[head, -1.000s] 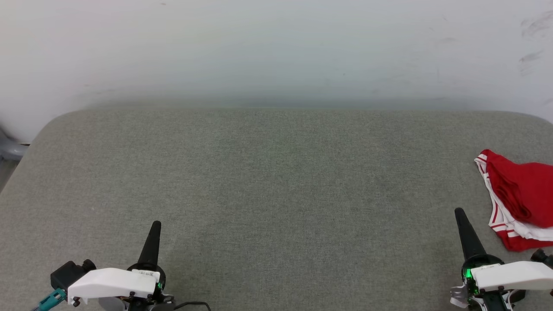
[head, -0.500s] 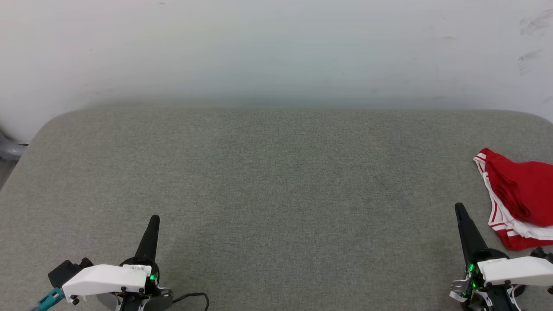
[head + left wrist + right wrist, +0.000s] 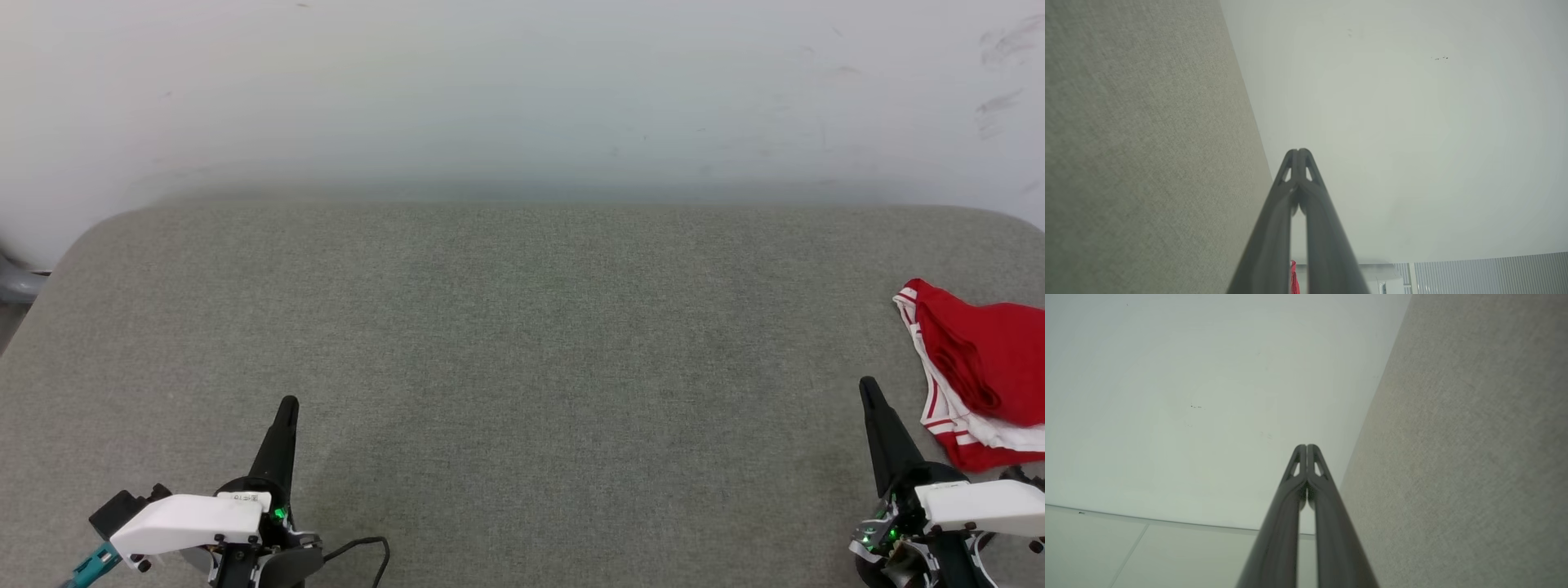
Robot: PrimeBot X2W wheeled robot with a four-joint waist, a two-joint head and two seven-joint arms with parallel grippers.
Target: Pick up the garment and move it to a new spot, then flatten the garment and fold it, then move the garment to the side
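A wide grey-green padded top point(image 3: 522, 327) is seen, covered in rough woven cloth, with rounded far corners. Behind it a pale wall point(image 3: 522, 90) is seen, marked with a few dark smudges near its right side. A bit of a grey thing point(image 3: 11, 282) is seen at the left edge, by the pad's corner — what it is cannot be told. A thin black cable point(image 3: 371, 549) is curled beside the left arm's wrist, and a teal plug point(image 3: 91, 563) is seen on its other side.

The left gripper point(image 3: 286, 406) is held low at the near left. Its dark fingers are pressed fully together, and nothing is pinched between them. The right gripper point(image 3: 867, 385) is held at the near right in the same way, closed tight with nothing in it. Both are pointed toward the wall.

The garment point(image 3: 996, 351) is laid at the far right of the padded top, and part of it is cut off by the picture's edge. It is found just beside the right gripper's fingers but apart from them — a thin strip of grey cloth is seen between. It is folded up in a fairly flat stack of layers. Most of it is red. A white part with red-and-white stripes is seen along its left and lower edges.
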